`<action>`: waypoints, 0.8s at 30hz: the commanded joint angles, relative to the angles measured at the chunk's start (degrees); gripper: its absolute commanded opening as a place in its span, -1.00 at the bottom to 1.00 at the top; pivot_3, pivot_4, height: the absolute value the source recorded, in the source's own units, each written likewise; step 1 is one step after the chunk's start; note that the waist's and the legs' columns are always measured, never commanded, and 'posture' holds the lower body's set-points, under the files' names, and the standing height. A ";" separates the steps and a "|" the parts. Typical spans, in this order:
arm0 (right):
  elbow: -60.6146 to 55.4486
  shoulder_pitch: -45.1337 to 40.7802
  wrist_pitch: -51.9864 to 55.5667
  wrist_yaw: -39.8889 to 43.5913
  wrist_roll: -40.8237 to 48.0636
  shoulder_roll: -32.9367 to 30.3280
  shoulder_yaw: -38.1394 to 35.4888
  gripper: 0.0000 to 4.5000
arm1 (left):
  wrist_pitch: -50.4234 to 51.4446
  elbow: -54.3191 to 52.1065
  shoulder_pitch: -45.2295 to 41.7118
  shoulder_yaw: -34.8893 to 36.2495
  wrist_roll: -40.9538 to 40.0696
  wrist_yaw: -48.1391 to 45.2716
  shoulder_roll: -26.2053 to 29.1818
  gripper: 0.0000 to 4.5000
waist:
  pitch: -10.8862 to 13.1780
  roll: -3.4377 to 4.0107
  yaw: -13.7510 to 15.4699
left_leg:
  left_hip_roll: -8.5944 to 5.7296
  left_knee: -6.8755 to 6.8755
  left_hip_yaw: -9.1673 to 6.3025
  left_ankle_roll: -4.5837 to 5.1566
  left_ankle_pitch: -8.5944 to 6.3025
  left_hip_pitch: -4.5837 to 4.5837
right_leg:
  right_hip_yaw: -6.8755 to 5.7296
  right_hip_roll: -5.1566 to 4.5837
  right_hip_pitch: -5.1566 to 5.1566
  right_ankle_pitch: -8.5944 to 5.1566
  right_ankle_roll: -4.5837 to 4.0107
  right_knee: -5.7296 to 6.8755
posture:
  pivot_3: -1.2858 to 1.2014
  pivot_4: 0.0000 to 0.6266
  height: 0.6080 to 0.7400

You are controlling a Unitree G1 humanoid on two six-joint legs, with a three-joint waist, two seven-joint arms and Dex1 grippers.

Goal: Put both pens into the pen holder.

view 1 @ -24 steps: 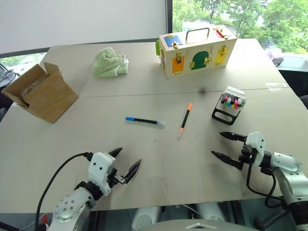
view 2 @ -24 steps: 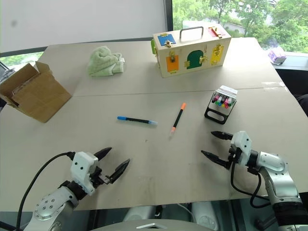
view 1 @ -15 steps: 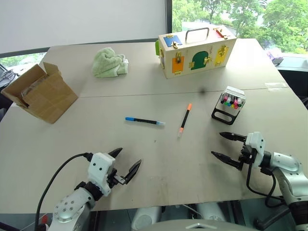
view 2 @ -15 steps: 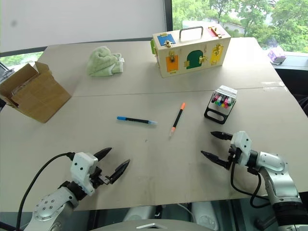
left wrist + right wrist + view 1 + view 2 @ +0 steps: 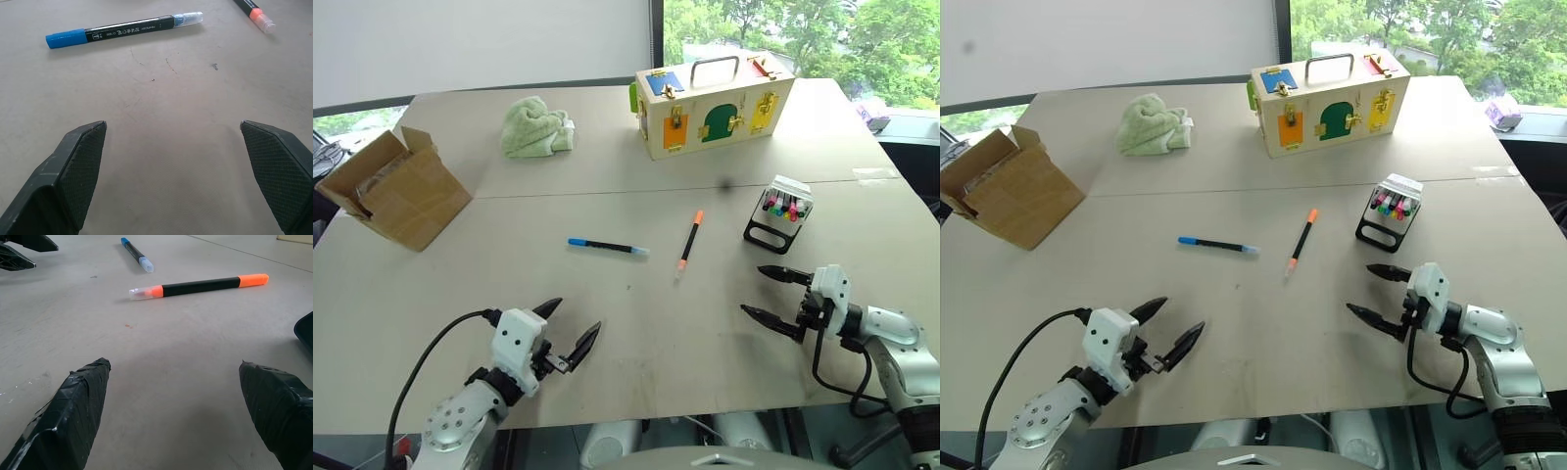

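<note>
Cardboard box: open, at the table's far left edge.
Left gripper: low over the near left part of the table, fingers spread wide, nothing between them.
Green cloth: bunched up at the back, left of the middle.
Blue pen: lying flat near the table's middle, blue cap to the left, pale end to the right; beyond the left gripper and well apart from it.
Orange pen: flat, just right of the blue pen, not touching it; runs front to back, orange cap at the far end.
Wooden box: with handle and latches, at the back, right of the middle.
Pen holder: black frame with white rim, coloured caps showing, right of the orange pen and apart from it.
Right gripper: near the right front edge, in front of the pen holder, fingers wide apart and empty, pointing towards the pens.
</note>
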 commanded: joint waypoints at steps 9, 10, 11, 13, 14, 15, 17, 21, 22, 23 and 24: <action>-6.04 -1.60 5.62 2.25 3.36 -0.20 1.80 0.99 | 0.99 -0.26 -9.44 1.09 -2.80 -11.21 11.65 1.00 | -0.01 0.02 -0.02 | 0.00 0.04 -0.01 -0.01 0.00 0.04 | -0.01 0.02 0.00 0.00 0.00 0.11 | 0.03 -0.52 1.00; -6.72 -2.09 6.38 2.23 3.64 -0.11 2.19 0.99 | 0.61 2.35 -12.17 1.59 -3.44 -13.71 13.76 1.00 | -0.01 0.05 -0.02 | 0.00 0.03 -0.01 -0.01 0.01 0.06 | -0.01 0.03 0.00 0.00 -0.01 0.13 | 0.03 -0.52 1.00; -7.25 -2.50 6.94 2.01 3.81 0.00 2.41 0.99 | -0.10 4.92 -14.83 1.88 -3.70 -15.44 15.29 1.00 | 0.00 0.09 -0.02 | 0.00 0.03 0.00 -0.01 0.01 0.08 | 0.00 0.03 0.00 0.00 -0.01 0.14 | 0.03 -0.52 1.00; -8.25 -3.26 8.18 1.22 3.80 0.21 2.84 0.99 | -2.13 10.57 -20.30 1.37 -3.04 -18.80 17.90 1.00 | 0.00 0.08 -0.02 | 0.00 0.06 -0.01 -0.02 0.01 0.09 | -0.01 0.03 0.00 0.00 -0.01 0.18 | 0.03 -0.52 1.00; -9.08 -3.51 8.94 0.77 3.84 0.27 3.03 0.99 | -3.90 14.66 -24.04 0.33 -2.03 -21.16 19.28 1.00 | 0.01 0.08 -0.02 | -0.01 0.07 -0.01 -0.02 0.01 0.09 | -0.01 0.03 0.00 0.00 -0.01 0.20 | 0.03 -0.52 1.00; -9.79 -3.73 9.53 0.29 3.81 0.35 3.17 0.99 | -5.50 18.64 -27.58 -0.71 -1.26 -23.37 20.26 1.00 | 0.00 0.08 0.08 | -0.01 0.08 -0.01 -0.02 0.01 0.08 | -0.02 0.04 -0.01 0.00 -0.01 0.20 | 0.03 -0.52 1.00; -10.74 -4.13 9.72 -1.63 2.49 0.49 3.21 0.99 | -7.42 26.47 -34.28 -2.62 -1.04 -28.03 21.14 1.00 | 0.01 0.07 0.05 | -0.03 0.09 -0.05 -0.05 0.03 0.05 | -0.07 0.04 -0.03 0.00 -0.01 0.20 | 0.03 -0.52 1.00; -15.28 -4.51 13.36 -6.53 1.31 -0.45 2.42 0.99 | -10.58 43.29 -49.25 -8.66 0.50 -39.97 20.73 1.00 | 0.01 0.04 0.00 | -0.11 0.13 -0.03 -0.27 0.17 -0.06 | -0.15 0.02 -0.17 0.01 0.01 0.24 | 0.03 -0.52 1.00; -17.04 -4.07 14.17 -7.19 1.27 -1.00 2.20 0.99 | -12.98 48.17 -52.69 -10.46 2.09 -42.76 20.64 1.00 | -0.02 0.00 -0.08 | -0.13 0.17 -0.01 -0.27 0.17 -0.12 | -0.17 0.01 -0.23 0.01 0.01 0.30 | 0.03 -0.52 1.00; -19.06 -3.58 15.36 -7.80 1.59 -1.58 1.96 0.99 | -15.27 53.37 -56.09 -12.24 3.89 -45.32 20.52 1.00 | -0.01 0.00 -0.15 | -0.15 0.19 0.01 -0.28 0.17 -0.24 | -0.21 0.02 -0.41 0.01 0.01 0.37 | 0.03 -0.52 1.00; -20.87 -3.20 16.77 -8.57 1.90 -2.09 1.77 0.99 | -17.63 58.44 -59.28 -13.76 5.59 -47.32 20.32 1.00 | -0.02 -0.01 -0.23 | -0.15 0.26 0.02 -0.28 0.18 -0.39 | -0.21 0.02 -0.54 0.01 0.01 0.45 | 0.03 -0.52 1.00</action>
